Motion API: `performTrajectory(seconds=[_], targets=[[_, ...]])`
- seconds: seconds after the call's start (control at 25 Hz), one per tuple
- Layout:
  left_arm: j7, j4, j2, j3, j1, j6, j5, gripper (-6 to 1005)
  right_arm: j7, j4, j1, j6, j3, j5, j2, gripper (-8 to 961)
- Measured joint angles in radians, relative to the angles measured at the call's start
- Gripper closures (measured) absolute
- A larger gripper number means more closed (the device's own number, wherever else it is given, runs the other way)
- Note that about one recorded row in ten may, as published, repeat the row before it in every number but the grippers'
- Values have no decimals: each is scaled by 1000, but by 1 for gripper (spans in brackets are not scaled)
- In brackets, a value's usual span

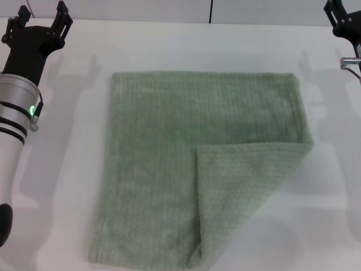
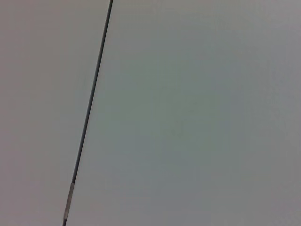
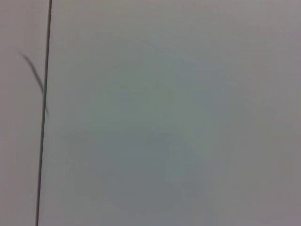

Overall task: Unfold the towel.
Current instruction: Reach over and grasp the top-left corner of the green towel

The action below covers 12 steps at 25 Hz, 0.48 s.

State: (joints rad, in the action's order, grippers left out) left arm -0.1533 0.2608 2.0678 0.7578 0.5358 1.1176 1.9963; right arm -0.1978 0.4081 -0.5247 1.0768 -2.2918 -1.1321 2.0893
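Observation:
The pale sage-green towel [image 1: 163,147] lies flat in the middle of the white table [image 1: 56,226]. Its near right corner is folded back over it as a triangular flap [image 1: 242,186]. My left gripper [image 1: 40,16] hovers open over the far left of the table, well clear of the towel. Only part of my right gripper [image 1: 340,16] shows, at the far right corner, also away from the towel. Neither wrist view shows the towel or any fingers, only a pale surface.
A dark seam [image 1: 211,11] runs up the wall behind the table's far edge. The same kind of thin dark line [image 2: 91,108] crosses the left wrist view, and another line [image 3: 44,113] crosses the right wrist view. A grey cable end [image 1: 350,60] hangs by the right arm.

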Motion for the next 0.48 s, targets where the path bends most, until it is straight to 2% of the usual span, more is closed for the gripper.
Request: performTrajectory(seconds=[0.48], targets=[[0,-1,0,9,1,-7,-2,170,0,0,-3,0,0,0,-2,127]])
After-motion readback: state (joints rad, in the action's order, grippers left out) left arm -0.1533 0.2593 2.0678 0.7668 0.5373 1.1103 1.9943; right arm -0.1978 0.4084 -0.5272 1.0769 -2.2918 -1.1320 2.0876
